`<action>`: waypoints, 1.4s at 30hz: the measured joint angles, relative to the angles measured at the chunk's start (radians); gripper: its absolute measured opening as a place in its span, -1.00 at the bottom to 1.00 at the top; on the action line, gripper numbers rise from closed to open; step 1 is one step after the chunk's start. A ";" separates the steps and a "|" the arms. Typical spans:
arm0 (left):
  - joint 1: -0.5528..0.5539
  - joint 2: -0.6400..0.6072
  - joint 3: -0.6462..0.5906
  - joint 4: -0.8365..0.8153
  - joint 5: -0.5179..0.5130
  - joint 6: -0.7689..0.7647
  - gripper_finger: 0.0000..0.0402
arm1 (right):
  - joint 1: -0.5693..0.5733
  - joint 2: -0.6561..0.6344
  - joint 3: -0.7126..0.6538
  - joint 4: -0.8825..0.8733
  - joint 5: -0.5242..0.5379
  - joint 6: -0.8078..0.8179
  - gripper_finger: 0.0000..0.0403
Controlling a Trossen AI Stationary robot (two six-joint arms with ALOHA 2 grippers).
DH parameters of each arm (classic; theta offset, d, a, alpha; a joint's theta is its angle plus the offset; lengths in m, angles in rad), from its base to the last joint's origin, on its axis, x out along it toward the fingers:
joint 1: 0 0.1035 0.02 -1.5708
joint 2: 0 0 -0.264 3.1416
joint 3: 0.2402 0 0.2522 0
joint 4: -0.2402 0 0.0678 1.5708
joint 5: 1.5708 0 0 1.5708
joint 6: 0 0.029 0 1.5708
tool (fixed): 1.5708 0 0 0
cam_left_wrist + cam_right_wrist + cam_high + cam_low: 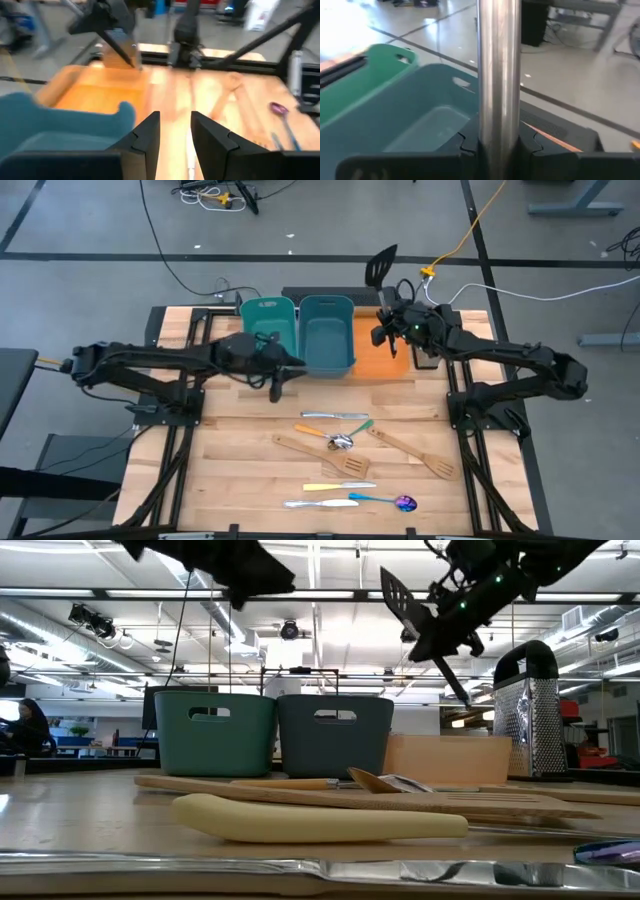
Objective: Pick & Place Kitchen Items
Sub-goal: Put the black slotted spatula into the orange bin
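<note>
With your right gripper [388, 332] clamped on the black slotted spatula [381, 268] by its steel shaft, blade high above the jaws, lower gently into the blue bin [327, 332] just to the left, while your left gripper [175, 131] hangs empty, jaws part-open.

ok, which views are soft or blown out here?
Left wrist view: smeared all over but for the left gripper, the purple spoon soft. Right wrist view: floor blown out at one corner, glare streaks on the spatula's steel handle. Low view: the nearest cream handle out of focus.
</note>
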 joint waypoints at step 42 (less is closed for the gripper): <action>-0.280 -0.104 -0.001 -0.265 -0.384 -0.088 -0.43 | -0.166 0.333 -0.074 0.045 -0.125 0.104 -0.69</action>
